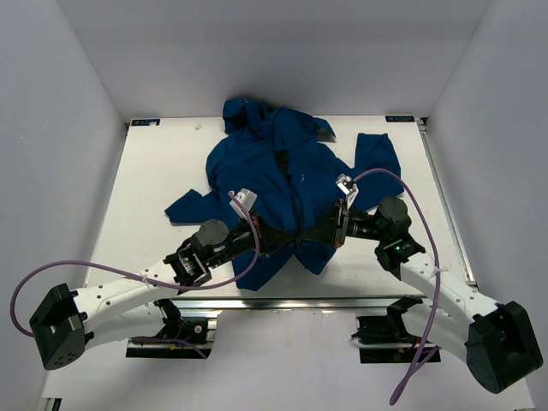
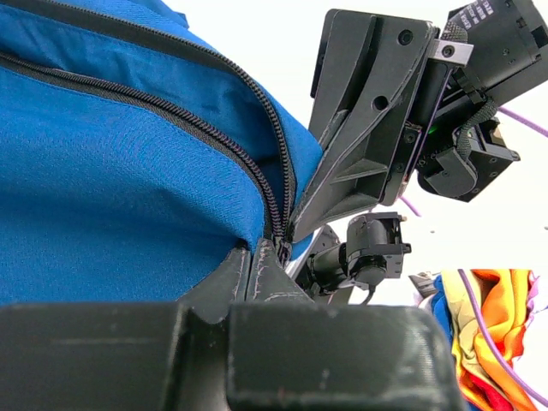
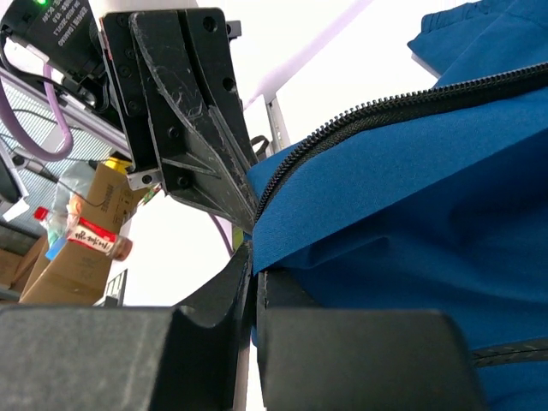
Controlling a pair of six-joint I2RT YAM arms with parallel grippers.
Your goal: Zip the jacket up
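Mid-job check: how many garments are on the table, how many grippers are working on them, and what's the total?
Jacket, dark blue: 1
Grippers: 2, the left gripper and the right gripper, each pinching the jacket's bottom edge by the zipper
Total: 3

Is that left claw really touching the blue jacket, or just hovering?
Touching. The left wrist view shows the left gripper closed on the jacket, its hem pinched between the jaws beside the zipper.
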